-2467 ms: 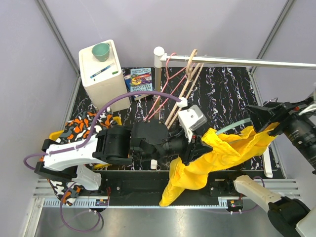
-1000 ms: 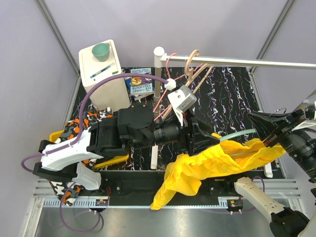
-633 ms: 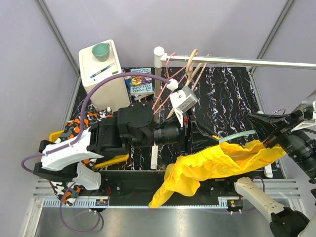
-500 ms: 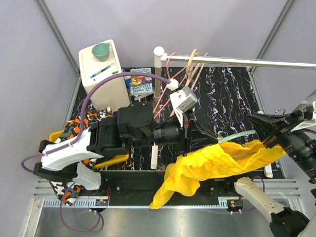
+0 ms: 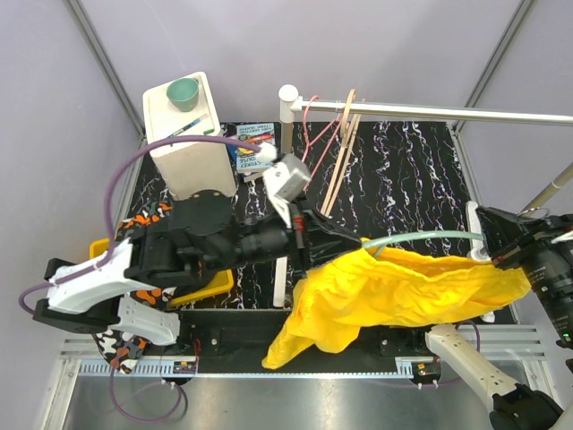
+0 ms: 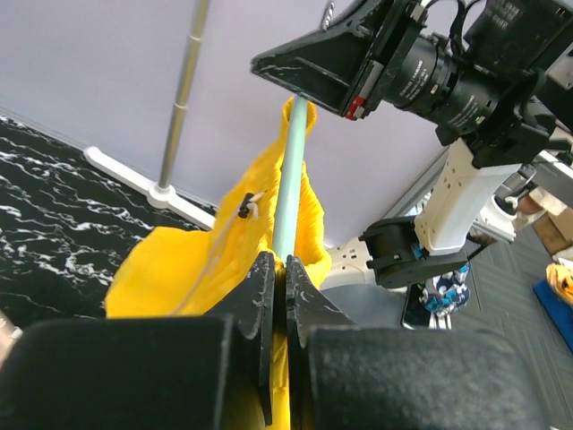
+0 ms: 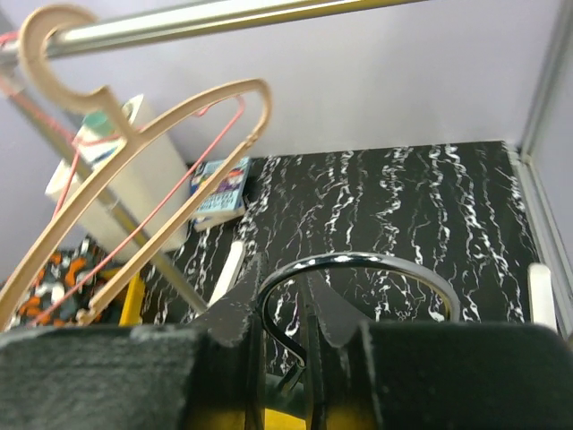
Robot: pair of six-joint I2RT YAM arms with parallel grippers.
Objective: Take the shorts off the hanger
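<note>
The yellow shorts (image 5: 394, 291) hang over the pale green bar of a hanger (image 5: 421, 237), held in the air above the table's front edge. My left gripper (image 5: 345, 244) is at the bar's left end. In the left wrist view its jaws (image 6: 276, 265) are pressed together on the yellow shorts (image 6: 179, 269), with the hanger bar (image 6: 292, 179) running straight out past the tips. My right gripper (image 5: 500, 257) holds the hanger's right end. The right wrist view shows this gripper (image 7: 285, 273) shut on the hanger's chrome hook (image 7: 358, 260).
A metal rail (image 5: 430, 111) crosses the back with wooden hangers (image 5: 343, 134) and a pink wire hanger (image 5: 309, 125) on it. A white box (image 5: 192, 152) with a green cup (image 5: 183, 90) stands back left, beside a book (image 5: 251, 148). A yellow bin (image 5: 201, 291) and patterned clothes (image 5: 143, 224) lie left.
My left gripper has closed on the shorts, and that arm has drawn back to the left. The right gripper has shifted right with the hook, so the shorts hang stretched wider along the bar.
</note>
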